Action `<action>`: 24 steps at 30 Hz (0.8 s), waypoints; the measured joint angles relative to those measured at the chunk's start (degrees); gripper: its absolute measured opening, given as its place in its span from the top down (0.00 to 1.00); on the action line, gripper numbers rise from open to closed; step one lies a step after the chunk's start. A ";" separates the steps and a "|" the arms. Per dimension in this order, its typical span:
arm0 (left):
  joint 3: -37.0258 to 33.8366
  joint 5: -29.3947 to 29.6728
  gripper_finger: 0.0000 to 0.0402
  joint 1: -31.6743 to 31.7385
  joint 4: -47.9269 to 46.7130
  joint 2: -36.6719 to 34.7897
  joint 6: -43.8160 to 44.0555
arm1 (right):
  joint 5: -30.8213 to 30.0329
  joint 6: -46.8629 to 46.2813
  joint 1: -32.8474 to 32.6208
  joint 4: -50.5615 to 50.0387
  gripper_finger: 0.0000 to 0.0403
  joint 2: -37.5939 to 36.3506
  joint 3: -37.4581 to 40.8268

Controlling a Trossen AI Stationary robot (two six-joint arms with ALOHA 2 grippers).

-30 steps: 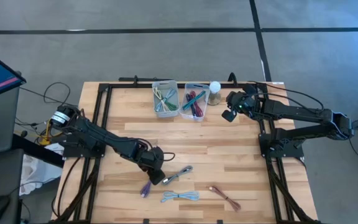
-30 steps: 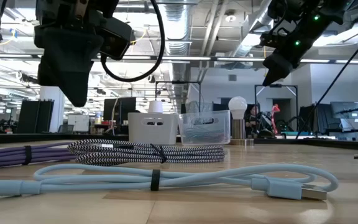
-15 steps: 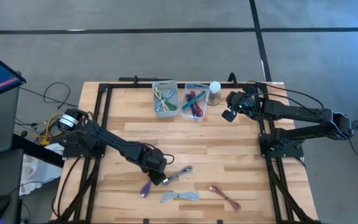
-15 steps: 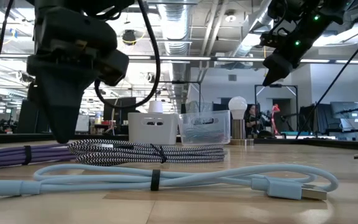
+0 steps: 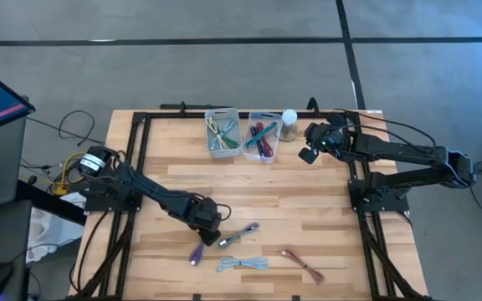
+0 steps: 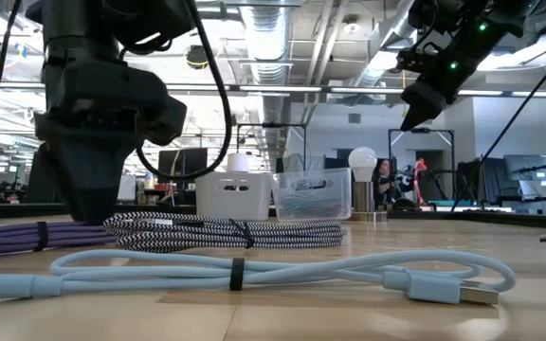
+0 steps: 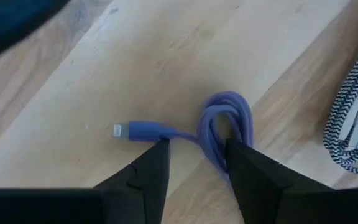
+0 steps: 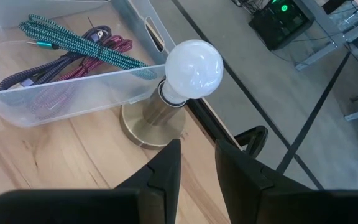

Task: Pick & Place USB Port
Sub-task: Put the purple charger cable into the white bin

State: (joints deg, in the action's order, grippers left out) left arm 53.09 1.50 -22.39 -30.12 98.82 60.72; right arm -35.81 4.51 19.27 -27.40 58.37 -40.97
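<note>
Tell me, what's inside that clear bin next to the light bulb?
The clear bin beside the light bulb holds bundled cables: a teal braided one, plus pink and purple ones. Whatever lies beneath the pile is covered.

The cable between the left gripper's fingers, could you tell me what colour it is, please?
Purple; the cable shows best in the left wrist view.

— Where's your left arm?

— Stretched from nine o'clock toward six. My left gripper [image 5: 210, 237] hangs low over the table, fingers [image 7: 151, 168] parted with a clear gap.

— And the right?

— It waits up at two o'clock, held high. My right gripper [image 5: 307, 155] has its fingers [image 8: 166, 163] slightly apart.
</note>
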 joint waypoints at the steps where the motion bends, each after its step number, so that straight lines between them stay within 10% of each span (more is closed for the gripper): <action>1: -0.82 0.00 0.61 0.00 1.27 -0.22 0.04 | 0.00 0.00 0.00 -0.02 0.77 0.00 0.00; 15: -2.22 0.63 0.96 0.02 5.19 -0.34 -2.26 | 0.00 0.00 0.00 0.02 0.77 0.00 0.00; 24: -2.41 10.93 0.98 2.83 4.97 -6.68 -15.41 | -0.04 0.59 0.00 0.02 0.77 0.00 0.00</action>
State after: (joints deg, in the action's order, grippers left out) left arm 50.68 12.43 -19.57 -25.15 92.14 45.30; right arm -35.85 5.10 19.27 -27.38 58.37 -40.97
